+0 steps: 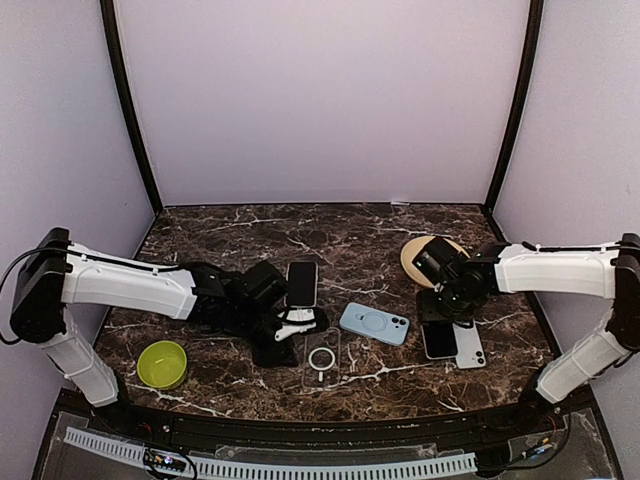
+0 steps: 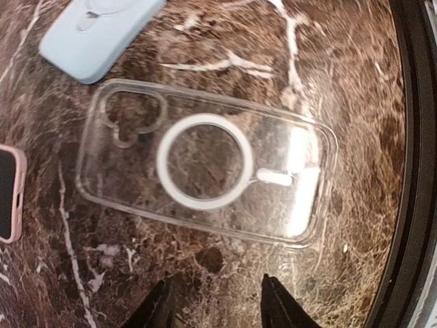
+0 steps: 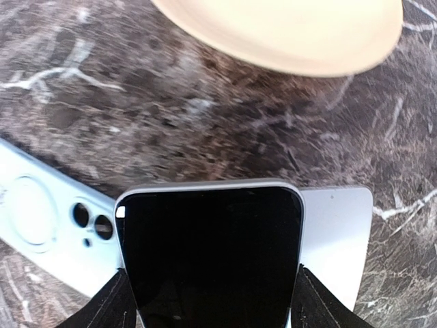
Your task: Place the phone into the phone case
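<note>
The right gripper (image 3: 212, 297) is clamped on both long edges of the black-screened phone (image 3: 212, 239), which overlaps a white device (image 3: 338, 232) near the beige plate (image 3: 287, 27). The left gripper (image 2: 215, 290) hangs with its 2 fingers spread and nothing between them, just beside the clear phone case (image 2: 205, 164). That case lies flat on the marble table (image 2: 328, 61), near a light-blue case (image 2: 95, 34).

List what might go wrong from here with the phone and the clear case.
1. The right gripper holds the phone by its side edges only, so it may slip or tilt in transit.
2. The clear case lies loose on the table with the left gripper open and short of it. Pushing the phone in may slide it toward the blue case.
</note>
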`<action>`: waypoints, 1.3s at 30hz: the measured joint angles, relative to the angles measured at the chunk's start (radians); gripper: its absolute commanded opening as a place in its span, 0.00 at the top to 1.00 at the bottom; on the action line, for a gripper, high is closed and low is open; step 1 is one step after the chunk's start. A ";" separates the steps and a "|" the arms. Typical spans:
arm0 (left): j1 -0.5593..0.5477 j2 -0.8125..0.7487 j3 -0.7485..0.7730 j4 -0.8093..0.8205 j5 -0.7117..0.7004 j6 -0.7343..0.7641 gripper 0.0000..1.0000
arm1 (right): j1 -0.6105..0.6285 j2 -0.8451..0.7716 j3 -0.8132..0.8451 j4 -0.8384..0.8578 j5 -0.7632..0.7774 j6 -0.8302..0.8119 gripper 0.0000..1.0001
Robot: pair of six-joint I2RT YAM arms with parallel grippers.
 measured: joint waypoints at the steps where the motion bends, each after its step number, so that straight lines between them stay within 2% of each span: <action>1: -0.011 0.010 -0.002 -0.003 0.000 0.013 0.59 | 0.009 -0.005 0.010 0.001 0.002 -0.003 0.65; 9: -0.052 0.131 0.015 -0.021 -0.014 0.057 0.67 | 0.050 -0.042 0.056 0.013 0.026 -0.035 0.64; 25: -0.115 0.237 0.138 0.009 0.010 0.066 0.68 | 0.069 -0.114 0.068 0.030 0.047 -0.069 0.64; 33: -0.084 0.132 0.138 0.029 -0.034 0.015 0.61 | 0.095 -0.119 0.078 0.051 0.052 -0.073 0.64; 39: 0.081 -0.047 0.106 0.082 -0.085 -0.138 0.53 | 0.163 -0.059 0.201 0.051 0.089 -0.076 0.64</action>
